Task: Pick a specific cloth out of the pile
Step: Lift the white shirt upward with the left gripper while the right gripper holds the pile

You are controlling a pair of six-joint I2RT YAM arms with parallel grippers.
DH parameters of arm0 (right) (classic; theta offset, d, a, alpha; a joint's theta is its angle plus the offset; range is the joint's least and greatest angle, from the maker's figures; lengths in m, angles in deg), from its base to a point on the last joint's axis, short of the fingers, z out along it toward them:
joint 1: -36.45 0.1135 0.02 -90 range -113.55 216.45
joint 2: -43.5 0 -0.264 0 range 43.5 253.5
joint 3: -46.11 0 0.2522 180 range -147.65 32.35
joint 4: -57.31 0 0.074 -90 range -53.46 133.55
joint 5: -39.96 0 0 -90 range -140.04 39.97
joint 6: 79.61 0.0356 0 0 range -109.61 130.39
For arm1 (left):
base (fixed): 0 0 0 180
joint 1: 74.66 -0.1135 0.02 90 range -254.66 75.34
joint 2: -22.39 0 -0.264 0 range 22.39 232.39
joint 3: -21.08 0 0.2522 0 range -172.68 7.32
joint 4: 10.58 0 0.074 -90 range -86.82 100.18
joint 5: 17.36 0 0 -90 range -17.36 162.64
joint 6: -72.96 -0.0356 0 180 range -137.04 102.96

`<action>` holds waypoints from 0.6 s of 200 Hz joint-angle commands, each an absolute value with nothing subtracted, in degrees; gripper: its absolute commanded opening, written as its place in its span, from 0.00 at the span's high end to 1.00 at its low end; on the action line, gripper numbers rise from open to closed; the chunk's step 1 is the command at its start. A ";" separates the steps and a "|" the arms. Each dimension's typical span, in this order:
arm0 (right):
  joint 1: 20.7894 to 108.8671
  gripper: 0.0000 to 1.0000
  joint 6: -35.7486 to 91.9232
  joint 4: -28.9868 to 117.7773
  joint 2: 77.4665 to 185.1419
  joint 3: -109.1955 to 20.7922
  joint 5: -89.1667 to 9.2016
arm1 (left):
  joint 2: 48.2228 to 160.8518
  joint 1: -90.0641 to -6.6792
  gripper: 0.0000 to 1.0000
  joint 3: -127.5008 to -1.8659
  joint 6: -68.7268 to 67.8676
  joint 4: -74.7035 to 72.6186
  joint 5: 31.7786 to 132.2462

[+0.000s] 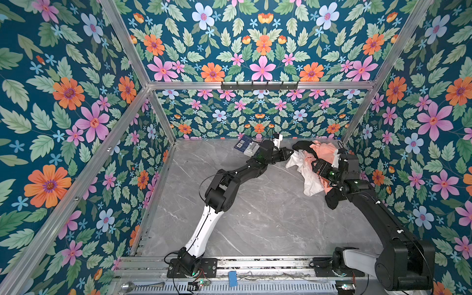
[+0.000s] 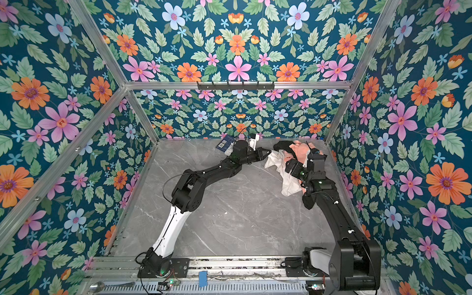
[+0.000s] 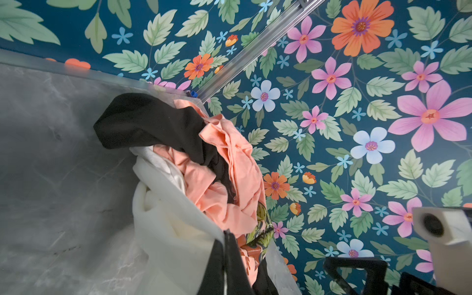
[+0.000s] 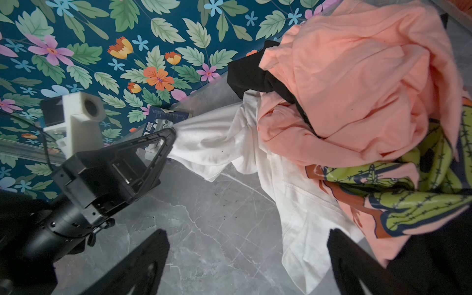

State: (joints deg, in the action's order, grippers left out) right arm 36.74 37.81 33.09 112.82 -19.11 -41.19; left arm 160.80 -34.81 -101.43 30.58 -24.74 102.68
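The pile [image 1: 322,153] lies in the back right corner: a peach-pink garment [image 4: 357,84] with a cactus print, a black garment [image 3: 148,120] and the white cloth [image 1: 307,178]. The wrinkled cloth [image 4: 222,138] runs out from under the peach garment toward the table's middle. My left gripper [image 1: 290,154] is shut on the cloth's corner, and its closed fingers [image 3: 226,237] pinch the white fabric [image 3: 166,217]. My right gripper [image 4: 246,235] hovers open over the near part of the pile [image 2: 301,153]. One finger is above bare table, the other above the cloth's edge.
A blue packet [image 1: 244,145] and a white block [image 1: 278,139] sit at the back wall behind the left gripper. The right wall [image 1: 378,158] runs right beside the pile. A hook rail [image 1: 259,85] hangs high on the back frame. Grey marble table [image 1: 255,204] spreads in front.
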 commanded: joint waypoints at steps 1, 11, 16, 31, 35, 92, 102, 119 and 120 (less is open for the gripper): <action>36.76 0.02 38.47 32.99 112.19 -18.78 -42.77 | 159.30 -34.69 1.00 -101.83 30.32 -28.26 102.67; 36.73 0.01 38.51 32.91 112.11 -18.71 -43.16 | 158.92 -34.67 1.00 -101.91 30.75 -28.98 102.66; 36.73 0.01 38.52 32.81 112.02 -18.63 -43.31 | 158.74 -34.67 1.00 -102.02 31.24 -29.51 102.79; 36.74 0.01 38.52 32.66 111.87 -18.45 -43.70 | 158.73 -34.76 1.00 -102.70 32.79 -30.95 103.36; 36.71 0.01 38.54 32.63 111.80 -18.48 -43.83 | 158.64 -34.68 1.00 -103.01 32.95 -31.20 103.47; 36.48 0.01 38.25 32.26 110.56 -17.66 -45.62 | 158.28 -34.67 1.00 -105.95 35.26 -33.82 103.67; 36.45 0.01 38.25 32.26 110.56 -17.51 -45.90 | 158.22 -34.67 1.00 -106.64 35.43 -33.91 103.67; 36.45 0.01 38.25 32.24 110.56 -17.53 -46.08 | 158.00 -34.67 1.00 -107.70 35.61 -34.08 103.55; 36.45 0.01 38.29 32.22 110.56 -17.51 -46.12 | 158.01 -34.72 1.00 -107.71 35.61 -34.13 103.56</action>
State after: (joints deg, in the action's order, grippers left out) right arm 36.48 38.42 32.21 110.79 -17.65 -44.67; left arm 159.03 -34.61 -106.24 35.13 -29.33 103.19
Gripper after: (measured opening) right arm 0.992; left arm 0.050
